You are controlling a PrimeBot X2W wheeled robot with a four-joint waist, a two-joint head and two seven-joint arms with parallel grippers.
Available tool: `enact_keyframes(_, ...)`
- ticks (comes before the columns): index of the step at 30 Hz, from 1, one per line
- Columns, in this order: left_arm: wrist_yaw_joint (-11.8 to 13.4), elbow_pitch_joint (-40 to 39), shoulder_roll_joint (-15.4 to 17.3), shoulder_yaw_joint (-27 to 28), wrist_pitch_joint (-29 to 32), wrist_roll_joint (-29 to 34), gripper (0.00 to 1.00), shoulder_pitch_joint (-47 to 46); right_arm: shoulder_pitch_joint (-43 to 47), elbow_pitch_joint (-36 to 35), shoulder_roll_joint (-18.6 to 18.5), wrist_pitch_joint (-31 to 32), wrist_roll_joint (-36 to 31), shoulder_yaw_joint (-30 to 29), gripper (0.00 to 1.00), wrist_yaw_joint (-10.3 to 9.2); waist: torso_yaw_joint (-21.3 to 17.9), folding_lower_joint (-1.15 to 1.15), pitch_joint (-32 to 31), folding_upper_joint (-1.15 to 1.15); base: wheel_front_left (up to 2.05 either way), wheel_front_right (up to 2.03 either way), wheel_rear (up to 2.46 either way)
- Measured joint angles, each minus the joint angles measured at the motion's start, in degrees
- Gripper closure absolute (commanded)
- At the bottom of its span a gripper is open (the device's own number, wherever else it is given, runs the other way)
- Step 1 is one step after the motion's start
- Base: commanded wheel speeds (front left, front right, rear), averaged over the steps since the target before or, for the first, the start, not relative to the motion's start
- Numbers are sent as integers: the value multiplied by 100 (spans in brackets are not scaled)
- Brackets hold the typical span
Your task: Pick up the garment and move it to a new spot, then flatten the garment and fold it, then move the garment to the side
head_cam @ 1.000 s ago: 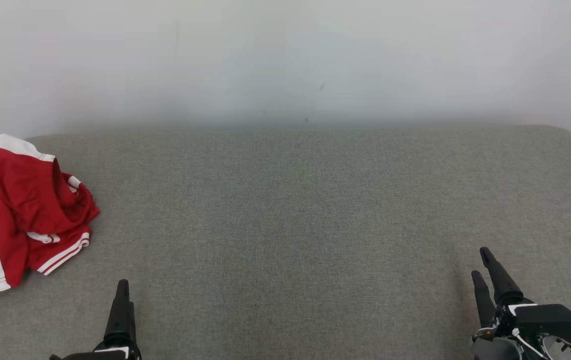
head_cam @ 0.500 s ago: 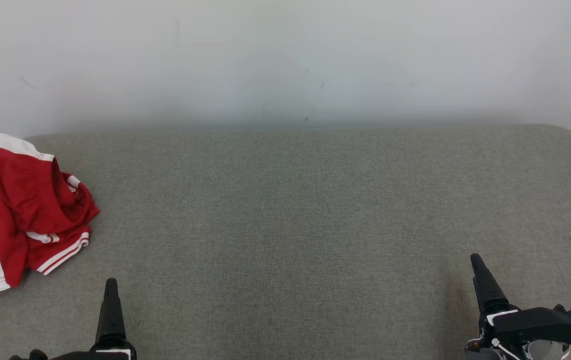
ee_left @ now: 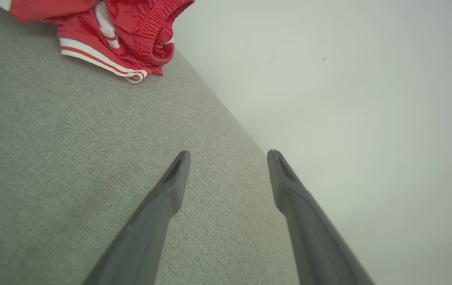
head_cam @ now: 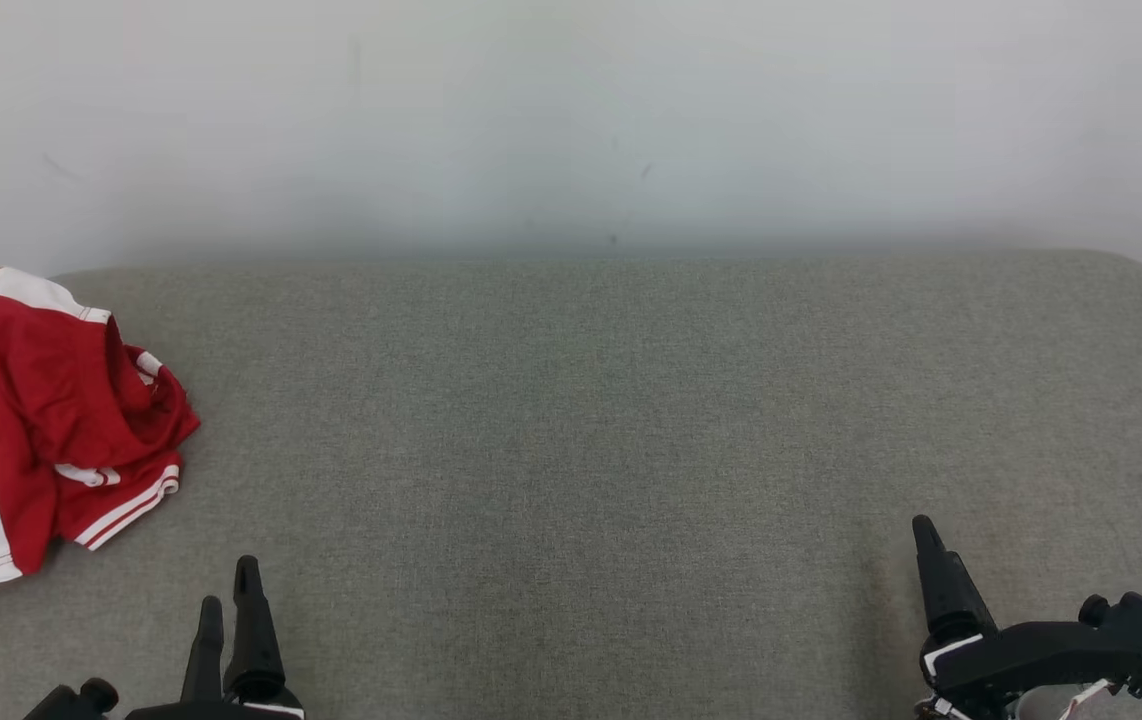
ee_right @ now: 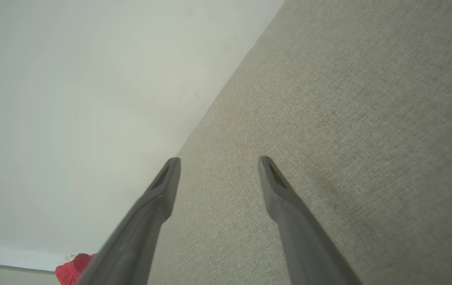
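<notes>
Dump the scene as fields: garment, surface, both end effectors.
surface: grey fabric, backed by a pale wall
garment: red with white stripes, crumpled, lying at the surface's left side
left end effector: open, holding nothing, low at the near edge, apart from the garment
right end effector: open, holding nothing, low at the near right
task stage: garment not yet picked up

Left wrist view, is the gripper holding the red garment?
No, the left gripper stands open over the grey surface, and the garment lies crumpled apart from it.
</notes>
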Motion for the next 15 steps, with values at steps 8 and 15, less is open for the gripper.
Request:
enact_keyframes(8,44,-44,2,-80,-77,800,0,58,87,-100,-2,-220,-759,177,0,0,3,0,-18,0,0,0,0)
enact_keyframes(15,40,-62,3,-66,-147,1444,0,113,193,-162,-3,-410,-1385,299,0,0,0,0,-38,0,0,0,0)
